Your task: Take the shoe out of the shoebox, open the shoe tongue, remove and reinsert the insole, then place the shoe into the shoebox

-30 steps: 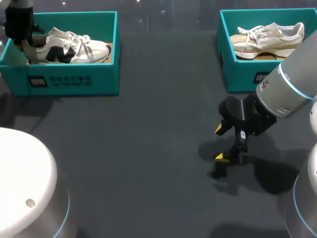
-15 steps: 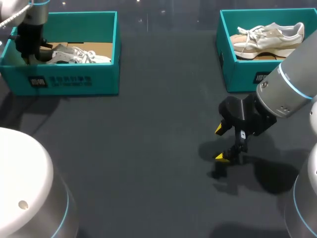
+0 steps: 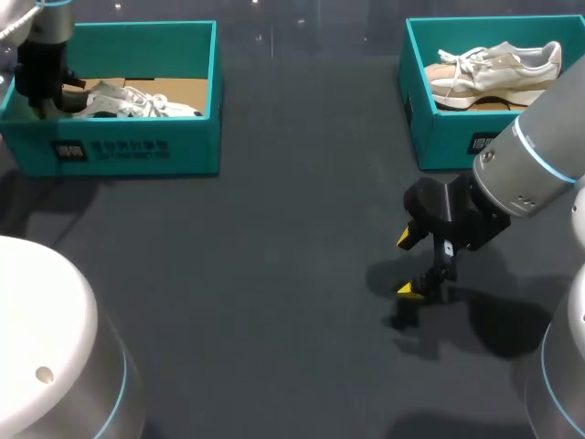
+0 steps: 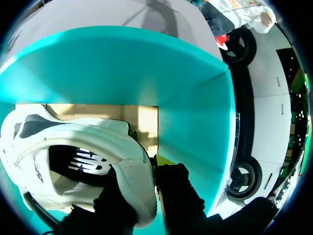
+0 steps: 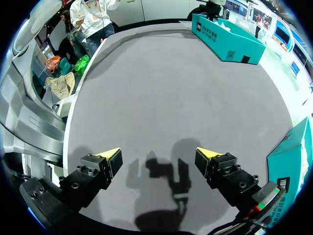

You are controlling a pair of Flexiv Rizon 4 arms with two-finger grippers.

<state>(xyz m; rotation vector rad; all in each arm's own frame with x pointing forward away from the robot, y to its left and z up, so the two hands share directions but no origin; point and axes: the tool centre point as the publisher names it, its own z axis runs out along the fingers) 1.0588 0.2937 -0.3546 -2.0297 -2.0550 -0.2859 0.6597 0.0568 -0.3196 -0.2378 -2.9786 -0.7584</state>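
Since the shoe is light, with a soft upper but a stiffer padded heel collar, that collar is the sensible hold: 1 finger inside, 1 outside. It sits in the shoebox at the left, heel toward the left end effector. That end effector looks clamped on the heel wall, dark finger in the opening, yellow-tipped one against the outside. My read on risk: the toe droops on the way down and catches the box wall. Right end effector hangs open over the tabletop, holding nothing, well apart from the shoe.
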